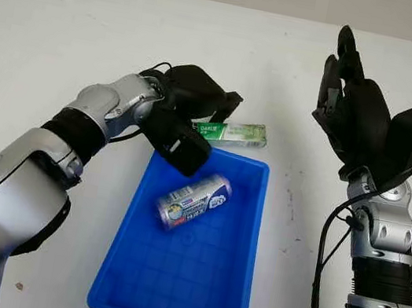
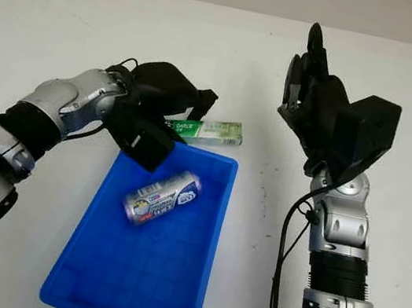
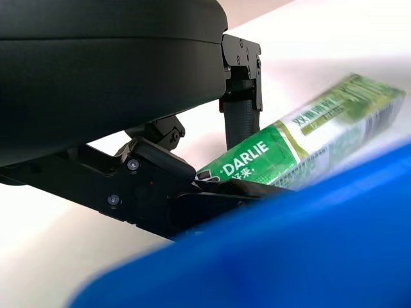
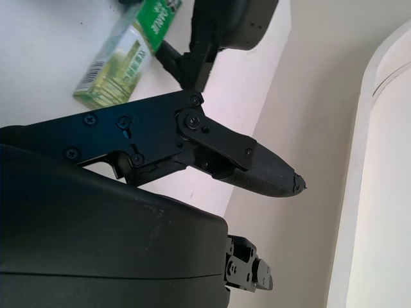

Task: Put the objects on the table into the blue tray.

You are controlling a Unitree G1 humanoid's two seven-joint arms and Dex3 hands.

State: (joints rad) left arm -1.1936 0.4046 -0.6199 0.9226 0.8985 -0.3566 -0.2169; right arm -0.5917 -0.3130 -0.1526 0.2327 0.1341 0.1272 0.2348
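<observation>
A green Darlie toothpaste box (image 1: 234, 133) sits just beyond the far rim of the blue tray (image 1: 199, 280). My left hand (image 1: 214, 119) is at its left end, fingers closed around it. In the left wrist view one finger (image 3: 241, 119) stands behind the box (image 3: 302, 131) and the thumb presses under its near end. Whether the box still touches the table is hidden by the tray rim. A silver and blue can (image 1: 193, 200) lies on its side inside the tray. My right hand (image 1: 345, 87) is held up over the right side of the table, open and holding nothing.
The white table (image 1: 69, 26) stretches wide to the left and behind the tray. A few small dark specks mark the surface right of the tray. My right forearm (image 1: 385, 249) rises along the right edge.
</observation>
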